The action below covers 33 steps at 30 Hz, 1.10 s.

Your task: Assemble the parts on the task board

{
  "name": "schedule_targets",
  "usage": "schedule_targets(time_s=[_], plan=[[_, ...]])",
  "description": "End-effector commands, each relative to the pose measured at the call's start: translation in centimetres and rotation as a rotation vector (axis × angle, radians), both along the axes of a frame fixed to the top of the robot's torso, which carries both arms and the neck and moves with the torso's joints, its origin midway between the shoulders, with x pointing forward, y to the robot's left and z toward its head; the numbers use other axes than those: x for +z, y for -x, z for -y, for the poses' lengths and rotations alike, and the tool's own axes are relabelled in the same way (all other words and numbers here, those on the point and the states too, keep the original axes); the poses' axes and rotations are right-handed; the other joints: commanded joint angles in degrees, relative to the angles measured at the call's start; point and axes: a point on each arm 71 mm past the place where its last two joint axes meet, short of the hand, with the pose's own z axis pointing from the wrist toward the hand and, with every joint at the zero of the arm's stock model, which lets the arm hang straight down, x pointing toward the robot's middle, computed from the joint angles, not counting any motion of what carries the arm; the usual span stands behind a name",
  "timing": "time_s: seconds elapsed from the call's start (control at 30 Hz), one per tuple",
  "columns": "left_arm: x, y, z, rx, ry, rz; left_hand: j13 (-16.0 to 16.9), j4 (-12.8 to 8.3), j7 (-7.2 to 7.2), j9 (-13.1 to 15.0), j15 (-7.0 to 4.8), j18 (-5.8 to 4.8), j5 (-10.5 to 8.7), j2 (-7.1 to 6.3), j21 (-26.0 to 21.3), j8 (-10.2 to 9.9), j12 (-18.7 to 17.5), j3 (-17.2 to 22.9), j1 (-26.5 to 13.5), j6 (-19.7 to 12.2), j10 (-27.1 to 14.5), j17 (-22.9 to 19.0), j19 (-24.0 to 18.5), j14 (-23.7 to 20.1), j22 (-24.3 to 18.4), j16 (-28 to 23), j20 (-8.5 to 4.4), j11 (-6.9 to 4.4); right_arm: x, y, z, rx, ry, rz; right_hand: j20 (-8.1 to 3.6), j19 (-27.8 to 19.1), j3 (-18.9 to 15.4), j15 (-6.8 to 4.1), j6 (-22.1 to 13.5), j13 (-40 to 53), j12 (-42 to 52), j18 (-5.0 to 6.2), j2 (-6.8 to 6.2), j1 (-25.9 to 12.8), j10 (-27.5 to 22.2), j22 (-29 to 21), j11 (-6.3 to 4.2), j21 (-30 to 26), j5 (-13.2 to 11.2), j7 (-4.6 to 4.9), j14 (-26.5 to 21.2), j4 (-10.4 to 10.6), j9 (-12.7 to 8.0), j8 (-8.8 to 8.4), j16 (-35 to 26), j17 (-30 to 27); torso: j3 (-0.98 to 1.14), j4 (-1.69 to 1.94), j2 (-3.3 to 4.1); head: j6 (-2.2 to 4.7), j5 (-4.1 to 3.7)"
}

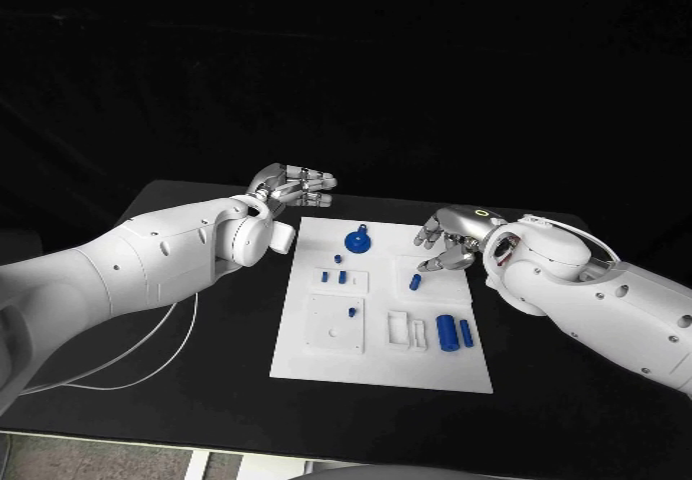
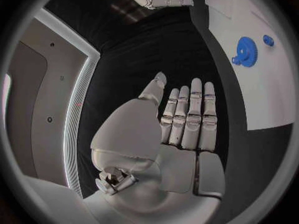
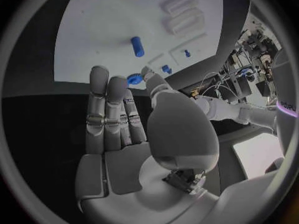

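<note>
The white board (image 1: pixel 382 330) lies in the middle of the black bench (image 1: pixel 216 390), slightly below the centre of the head view. The left hand (image 1: pixel 293 186) hovers above the bench just off the board's upper left corner, holding nothing, its fingers straight and side by side; its wrist camera shows the flat palm (image 2: pixel 181 129) over the dark bench with the board's edge beside it. The right hand (image 1: pixel 450 238) hangs over the board's upper right corner, empty as well, fingers loosely bent and pointing down toward a short blue peg (image 1: pixel 415 283) without touching it. A blue gear (image 1: pixel 356 240) lies near the board's top edge, between the two hands. Some small blue pieces (image 1: pixel 343 279) sit on a raised white block in the board's left half. At the lower right of the board two blue cylinders (image 1: pixel 453 332) lie side by side, next to some white blocks (image 1: pixel 405 331).
</note>
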Motion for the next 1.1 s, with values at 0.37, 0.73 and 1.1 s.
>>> schedule_targets(time_s=[0.37, 0.73, 1.1], plan=[[0.1, 0.1, 0.3, -0.022, 0.021, 0.006, 0.0, -0.1, -0.02, 0.1, 0.04, -0.10, 0.08, 0.50, 0.4, 0.0, -0.1, -0.3, 0.1, 0.0, -0.2, -0.1, 0.3, -0.4, -0.2, -0.3, 0.15, 0.33, -2.0, 1.0, -1.0, 0.060, 0.075, -0.128, 0.37, 1.6, 0.9, 0.35, 0.9, 0.0, 0.2, 0.66, 1.33, 0.3, 0.9, 0.1, -0.36, -0.6, 0.9, 0.29, 0.0, -0.9, -0.1, -0.09, 0.3, -0.3, -0.06, 0.08, 0.01, -0.16, -0.18], [0.1, 0.1, 0.4, -0.025, 0.022, 0.006, 0.0, -0.1, -0.02, 0.1, 0.04, -0.10, 0.08, 0.50, 0.4, 0.0, -0.1, -0.3, 0.1, 0.0, -0.2, -0.1, 0.3, -0.4, -0.2, -0.3, 0.15, 0.33, -3.2, 1.3, -1.5, 0.071, 0.116, -0.132, 0.22, 1.6, 15.5, 0.24, 2.5, -0.1, 0.2, 0.38, 0.13, -2.9, 2.6, 0.8, -0.69, -0.6, -1.1, 1.32, 0.0, -4.7, -0.1, -0.09, 0.4, -0.5, -0.04, 0.13, 0.01, -0.39, -0.31], [0.1, 0.1, 0.5, -0.027, 0.023, 0.004, 0.0, -0.1, -0.01, 0.1, 0.06, -0.08, 0.09, 0.60, 0.4, 0.0, -0.1, -0.3, 0.0, 0.0, -0.2, -0.1, 0.3, -0.4, -0.2, -0.3, 0.17, 0.35, -4.0, 1.1, -2.0, 0.064, 0.108, -0.106, -0.02, 1.6, 27.7, 0.01, 6.6, -0.1, 0.2, 0.17, 0.50, -4.4, 4.8, 1.7, -1.09, -0.1, -3.9, 2.87, 0.1, -4.8, 0.0, -0.02, 0.6, -0.5, -0.03, 0.14, 0.03, -0.60, -0.26]])
